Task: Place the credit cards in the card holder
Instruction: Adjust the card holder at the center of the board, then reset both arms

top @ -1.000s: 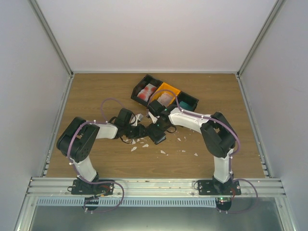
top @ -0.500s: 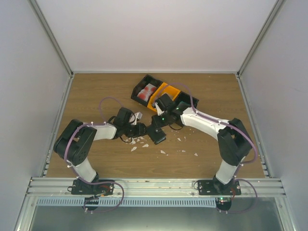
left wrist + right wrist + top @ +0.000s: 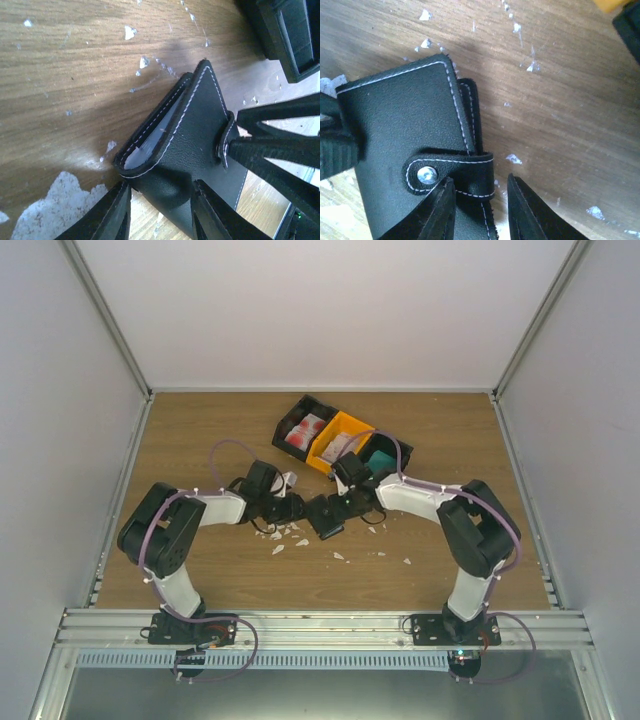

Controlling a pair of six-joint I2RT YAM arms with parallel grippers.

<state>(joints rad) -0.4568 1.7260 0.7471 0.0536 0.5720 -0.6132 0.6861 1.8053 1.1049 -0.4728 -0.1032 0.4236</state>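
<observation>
The black card holder (image 3: 325,516) lies mid-table between both grippers. In the left wrist view it (image 3: 192,130) is tipped up on one long edge, and a pale card edge (image 3: 145,146) shows in its mouth. My left gripper (image 3: 161,200) clamps its near corner, one finger under the edge and one on the cover. Its strap (image 3: 465,172) with a metal snap sits between the fingers of my right gripper (image 3: 479,202), which is open with wood showing beside the strap. More credit cards lie in the bins: red-and-white ones (image 3: 304,430) and a teal one (image 3: 381,458).
Three open bins stand in a row at the back: a black one (image 3: 292,418), an orange one (image 3: 345,426) and a black one (image 3: 398,452). White scraps (image 3: 286,534) litter the wood around the card holder. Metal rails and pale walls enclose the table.
My right gripper drew back toward the orange bin, then came down to the card holder's right side and opened around its strap. The left arm hardly moved and kept its hold.
</observation>
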